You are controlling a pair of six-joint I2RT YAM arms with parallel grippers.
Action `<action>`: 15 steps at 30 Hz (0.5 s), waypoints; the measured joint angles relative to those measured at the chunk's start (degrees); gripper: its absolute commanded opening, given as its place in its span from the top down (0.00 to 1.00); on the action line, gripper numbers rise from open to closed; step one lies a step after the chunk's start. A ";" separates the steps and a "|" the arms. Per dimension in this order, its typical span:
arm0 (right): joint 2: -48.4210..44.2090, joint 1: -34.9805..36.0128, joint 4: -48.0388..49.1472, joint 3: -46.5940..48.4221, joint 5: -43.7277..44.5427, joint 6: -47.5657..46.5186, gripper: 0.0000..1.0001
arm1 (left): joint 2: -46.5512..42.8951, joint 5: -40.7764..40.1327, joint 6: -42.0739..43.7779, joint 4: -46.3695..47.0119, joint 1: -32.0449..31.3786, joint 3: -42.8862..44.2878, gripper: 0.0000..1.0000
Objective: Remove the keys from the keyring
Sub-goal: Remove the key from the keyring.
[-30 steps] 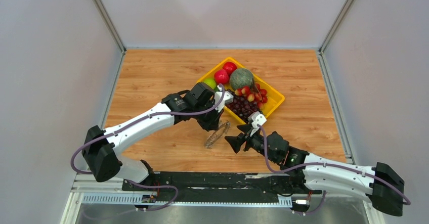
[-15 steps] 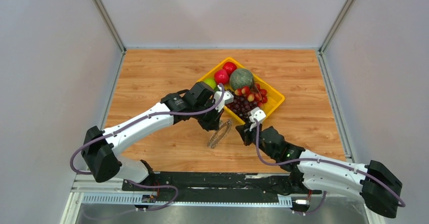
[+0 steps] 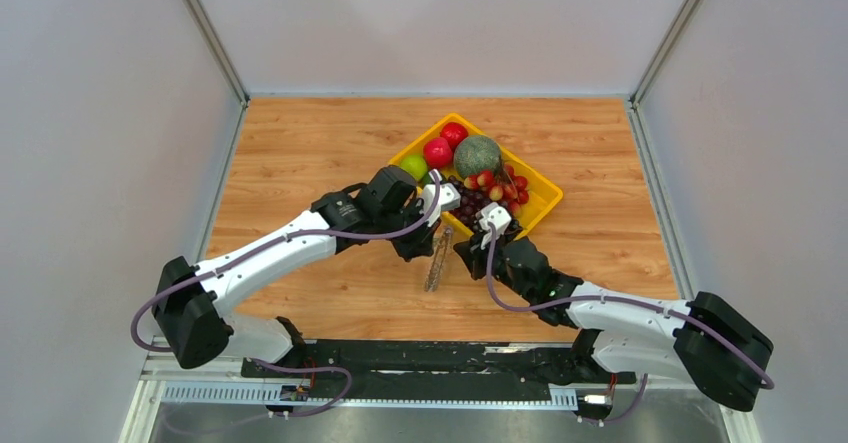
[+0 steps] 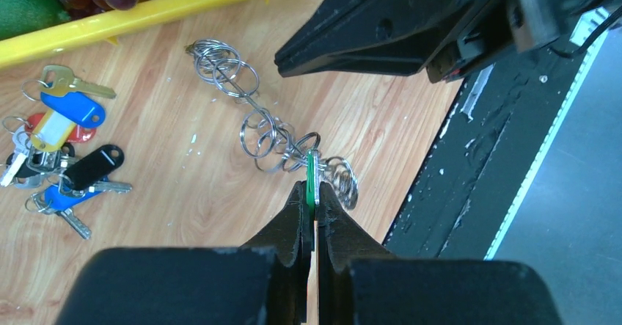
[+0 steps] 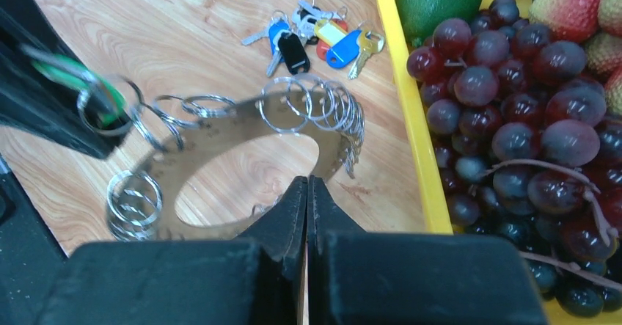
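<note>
The keyring is a wide flat metal band held off the wooden table, tilted on edge. Small silver loops are bunched along it. My left gripper is shut on the small green tag at the ring's near side. My right gripper is shut, its tips at the ring's near rim; whether they pinch the band is hidden. It reaches in from the right and fills the top of the left wrist view.
A yellow tray of grapes, a melon and red fruit stands just behind the grippers. A small bunch of coloured keys lies on the table beside the tray rim. The black rail marks the table's near edge.
The right arm has swung forward and left up to the ring, and its open gripper has shut. The ring has turned more edge-on; the left gripper still holds the tag.
</note>
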 measured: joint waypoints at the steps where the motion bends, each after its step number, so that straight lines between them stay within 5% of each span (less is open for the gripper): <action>1: 0.17 -0.26 0.20 0.35 -0.50 -0.02 1.00 | -0.13 0.04 0.55 0.57 0.00 -0.74 1.00; 10: -3.19 -1.75 2.21 0.90 -5.99 -1.86 1.00 | -0.15 0.00 4.00 2.05 0.00 -2.82 1.00; 15: -5.64 -2.25 4.61 0.04 -11.32 -3.06 0.87 | -0.26 -0.87 5.60 2.34 0.00 -3.34 1.00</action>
